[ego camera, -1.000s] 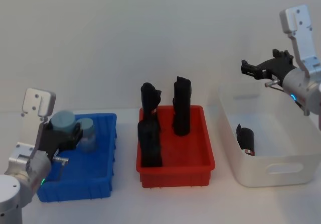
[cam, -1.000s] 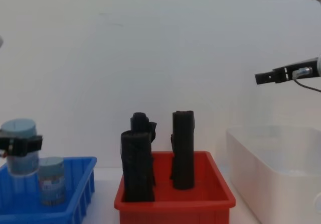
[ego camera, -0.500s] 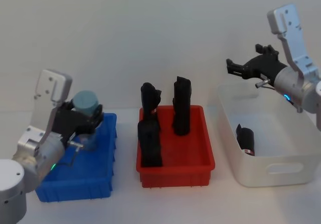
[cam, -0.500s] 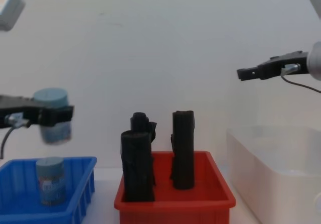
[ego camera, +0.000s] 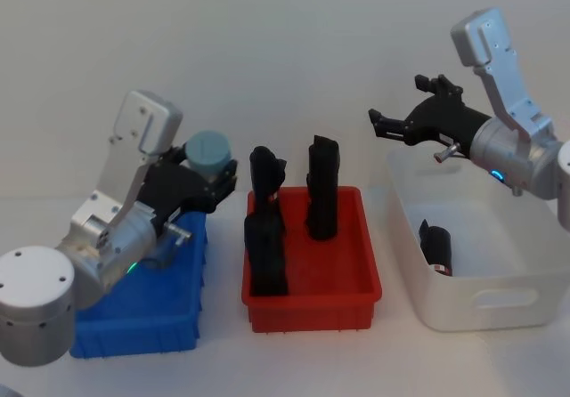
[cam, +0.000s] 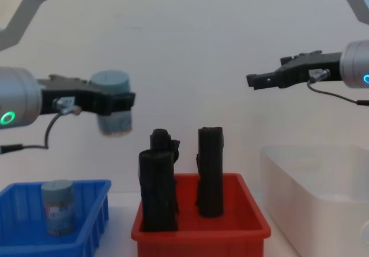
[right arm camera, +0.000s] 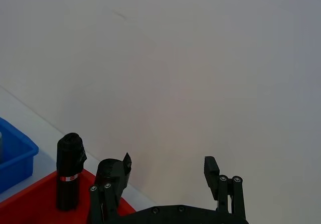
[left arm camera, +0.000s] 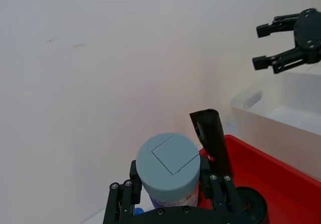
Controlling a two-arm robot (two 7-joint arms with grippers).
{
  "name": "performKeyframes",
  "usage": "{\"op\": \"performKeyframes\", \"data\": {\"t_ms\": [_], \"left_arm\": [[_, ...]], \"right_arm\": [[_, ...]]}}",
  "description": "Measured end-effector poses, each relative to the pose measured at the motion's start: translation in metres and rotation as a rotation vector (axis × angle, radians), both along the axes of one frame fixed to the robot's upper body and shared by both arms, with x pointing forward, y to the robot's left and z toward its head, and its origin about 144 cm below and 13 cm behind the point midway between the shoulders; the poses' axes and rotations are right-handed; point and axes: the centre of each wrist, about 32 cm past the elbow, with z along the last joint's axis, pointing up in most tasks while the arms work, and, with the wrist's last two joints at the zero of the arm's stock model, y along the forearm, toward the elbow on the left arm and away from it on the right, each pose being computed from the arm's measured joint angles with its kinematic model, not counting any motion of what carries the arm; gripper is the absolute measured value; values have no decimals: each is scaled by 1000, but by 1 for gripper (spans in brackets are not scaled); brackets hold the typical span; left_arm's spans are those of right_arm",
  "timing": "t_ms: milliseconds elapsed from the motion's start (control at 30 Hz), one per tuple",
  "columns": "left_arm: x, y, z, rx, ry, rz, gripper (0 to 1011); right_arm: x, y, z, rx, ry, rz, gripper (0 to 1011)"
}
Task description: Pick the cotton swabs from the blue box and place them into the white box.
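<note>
L gripper [left arm camera: 169, 190] pinches swab tub [left arm camera: 168, 161], body half-hid; R gripper [left arm camera: 258, 46] agape.

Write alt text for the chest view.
The left end effector holds a swab tub high above the blue box's right edge. A second tub stands in that box, and black rolls stand in the red bin. The open right end effector hovers above the white box's left edge.
</note>
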Motion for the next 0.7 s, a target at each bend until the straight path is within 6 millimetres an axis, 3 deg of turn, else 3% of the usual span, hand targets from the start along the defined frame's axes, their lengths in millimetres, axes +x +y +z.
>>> {"op": "performKeyframes", "data": {"t_ms": [700], "left_arm": [[17,-20,26,5,-81,-55,676]], "right_arm": [[2,12,-25,-99,-144,117,1002]]}}
